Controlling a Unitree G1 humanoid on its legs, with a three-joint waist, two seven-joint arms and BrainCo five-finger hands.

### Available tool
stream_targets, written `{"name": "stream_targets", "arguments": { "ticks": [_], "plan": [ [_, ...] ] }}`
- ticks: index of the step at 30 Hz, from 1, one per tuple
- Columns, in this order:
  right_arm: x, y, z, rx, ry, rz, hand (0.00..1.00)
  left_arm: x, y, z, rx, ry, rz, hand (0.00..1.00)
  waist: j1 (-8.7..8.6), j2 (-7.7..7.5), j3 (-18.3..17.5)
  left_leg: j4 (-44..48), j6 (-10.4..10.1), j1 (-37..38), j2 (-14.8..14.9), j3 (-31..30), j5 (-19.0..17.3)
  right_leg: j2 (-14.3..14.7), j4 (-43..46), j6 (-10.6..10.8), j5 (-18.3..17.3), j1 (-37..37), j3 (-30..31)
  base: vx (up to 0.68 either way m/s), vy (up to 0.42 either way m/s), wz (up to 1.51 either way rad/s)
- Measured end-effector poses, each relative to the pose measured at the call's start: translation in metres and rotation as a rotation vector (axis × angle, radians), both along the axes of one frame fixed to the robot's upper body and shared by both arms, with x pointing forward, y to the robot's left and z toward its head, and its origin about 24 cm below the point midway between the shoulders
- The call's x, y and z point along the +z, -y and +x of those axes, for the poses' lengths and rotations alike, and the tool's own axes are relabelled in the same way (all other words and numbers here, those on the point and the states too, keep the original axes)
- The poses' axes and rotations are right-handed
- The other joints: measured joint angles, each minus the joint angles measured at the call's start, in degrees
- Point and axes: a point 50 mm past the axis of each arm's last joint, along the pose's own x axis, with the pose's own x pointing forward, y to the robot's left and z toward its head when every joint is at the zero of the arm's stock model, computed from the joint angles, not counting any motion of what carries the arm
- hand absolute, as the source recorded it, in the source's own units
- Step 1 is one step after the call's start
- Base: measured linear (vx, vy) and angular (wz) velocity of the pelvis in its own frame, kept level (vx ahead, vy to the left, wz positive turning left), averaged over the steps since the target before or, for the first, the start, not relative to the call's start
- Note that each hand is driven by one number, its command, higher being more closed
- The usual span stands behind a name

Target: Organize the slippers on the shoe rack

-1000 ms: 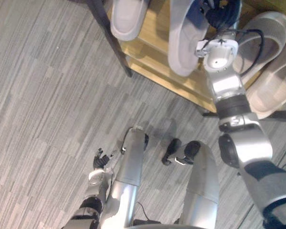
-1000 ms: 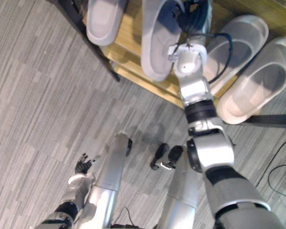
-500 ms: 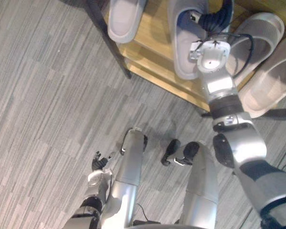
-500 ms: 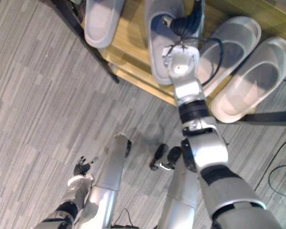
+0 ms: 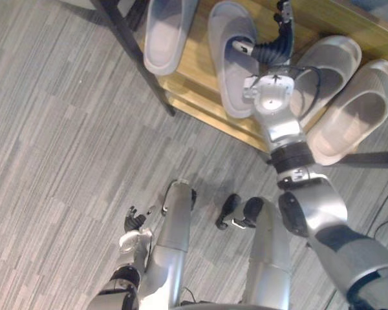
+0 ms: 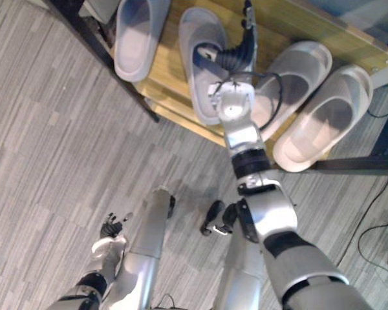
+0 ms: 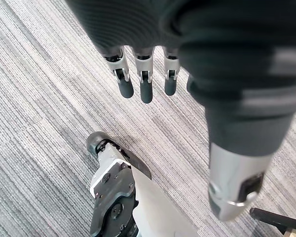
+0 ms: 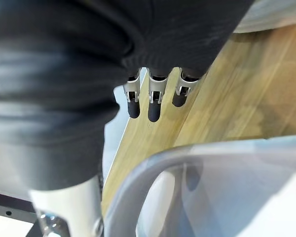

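On the wooden shoe rack (image 5: 187, 87), four pale grey slippers (image 5: 233, 64) lie abreast; right robot hand (image 8: 154, 101) and left robot hand (image 7: 145, 84), fingers straight, hold nothing.

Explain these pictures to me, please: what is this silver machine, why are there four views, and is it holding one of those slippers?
It is a two-legged humanoid robot with two arms that end in fingered hands. The two wide pictures come from cameras in its head, looking down. The two close ones come from a camera on each wrist, looking along that hand. In front of it stands a wooden shoe rack with four pale grey slippers lying side by side on it, and a grey carpeted floor below. The right hand reaches over the rack close to the second slipper from the left. Its fingers are straight and it holds nothing. The left hand hangs low over the floor, also open and empty.
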Motion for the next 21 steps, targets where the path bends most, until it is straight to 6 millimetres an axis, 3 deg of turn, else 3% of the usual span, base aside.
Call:
{"name": "stream_targets", "arguments": {
  "ticks": [5,15,21],
  "plan": [
    [-0.003,-0.012,-0.012,0.059,0.056,0.03,0.0,0.0,-0.001,0.0,0.006,0.0,-0.001,0.0,-0.4,-0.01,0.01,-0.48,0.0,1.14,0.71,0.51,0.0,0.34,-0.53,0.03,-0.02,1.02,-0.02,0.02,-0.004,-0.03],
    [-0.062,-0.032,-0.034,0.213,-0.011,0.194,0.0,-0.001,-0.002,-0.001,0.014,-0.011,-0.003,0.0,-1.71,-0.11,0.03,-1.92,0.02,3.37,1.21,0.76,-0.02,0.84,-2.04,0.86,-0.22,3.32,-0.05,0.0,-0.001,-0.01],
    [-0.08,-0.03,-0.042,0.231,-0.041,0.257,0.0,-0.001,-0.004,-0.001,0.02,-0.017,0.001,0.0,-2.05,-0.43,0.2,-2.01,0.02,3.72,1.49,0.95,-0.02,0.99,-2.2,0.81,-0.08,3.69,-0.01,0.0,0.001,-0.01]
  ]
}}
